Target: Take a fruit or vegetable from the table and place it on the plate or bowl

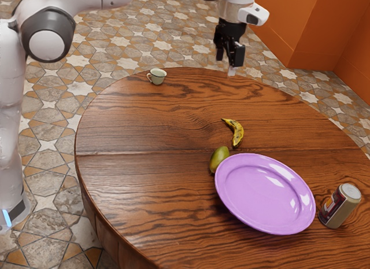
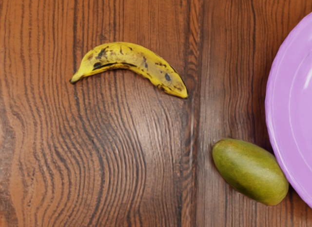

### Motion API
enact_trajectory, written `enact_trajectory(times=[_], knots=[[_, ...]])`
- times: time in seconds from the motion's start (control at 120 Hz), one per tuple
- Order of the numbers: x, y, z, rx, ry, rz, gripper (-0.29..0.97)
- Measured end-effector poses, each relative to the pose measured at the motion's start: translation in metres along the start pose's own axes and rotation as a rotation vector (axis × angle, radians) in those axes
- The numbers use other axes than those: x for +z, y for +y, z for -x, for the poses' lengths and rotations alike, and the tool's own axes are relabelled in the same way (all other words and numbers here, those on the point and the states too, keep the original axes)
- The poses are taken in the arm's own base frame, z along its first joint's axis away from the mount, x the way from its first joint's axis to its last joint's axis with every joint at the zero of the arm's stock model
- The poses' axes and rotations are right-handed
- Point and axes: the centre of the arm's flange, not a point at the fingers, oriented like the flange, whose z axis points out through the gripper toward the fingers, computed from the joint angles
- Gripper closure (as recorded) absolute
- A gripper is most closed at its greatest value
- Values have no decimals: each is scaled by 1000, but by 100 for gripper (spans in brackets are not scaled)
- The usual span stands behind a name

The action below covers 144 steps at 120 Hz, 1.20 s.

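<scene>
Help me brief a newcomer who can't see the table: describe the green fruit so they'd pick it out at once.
Find the big purple plate on the round wooden table. At the plate's rim, on the exterior view's left, lies a small oval fruit, the mango. It is plump, smooth and green, unlike the curved, black-spotted yellow banana lying nearby.

Table point(image 1: 144, 142): we see glossy, grained wood.
Plate point(image 1: 266, 194): smooth, shiny purple, to our eyes.
Banana point(image 2: 131, 63): matt skin, dark-blotched.
Green fruit point(image 2: 249, 171): smooth, faint sheen.
</scene>
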Motion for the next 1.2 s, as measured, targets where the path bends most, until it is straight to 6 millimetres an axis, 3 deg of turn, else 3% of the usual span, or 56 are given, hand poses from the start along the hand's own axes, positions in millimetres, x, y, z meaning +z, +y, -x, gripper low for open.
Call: enact_trajectory(times=[0.258,0.333,0.433,0.5,0.625,0.742,0.817,0.925,1.0,1.042,1.133,1.2], knots=[[-10,2,-1,1,16,9,0],[9,0,-12,-23,-10,6,0],[38,-28,-26,-127,-48,-9,0],[46,-44,-30,-215,-58,-4,0],[58,-50,-34,-394,-81,56,0],[61,-70,-35,-588,-88,93,0],[78,-83,-43,-706,-96,108,0],[92,-121,-52,-885,-76,122,0],[92,-170,-61,-1012,-8,146,0],[98,-185,-67,-1054,18,155,0],[112,-187,-86,-1093,51,173,0],[112,-162,-98,-1081,64,197,0]])
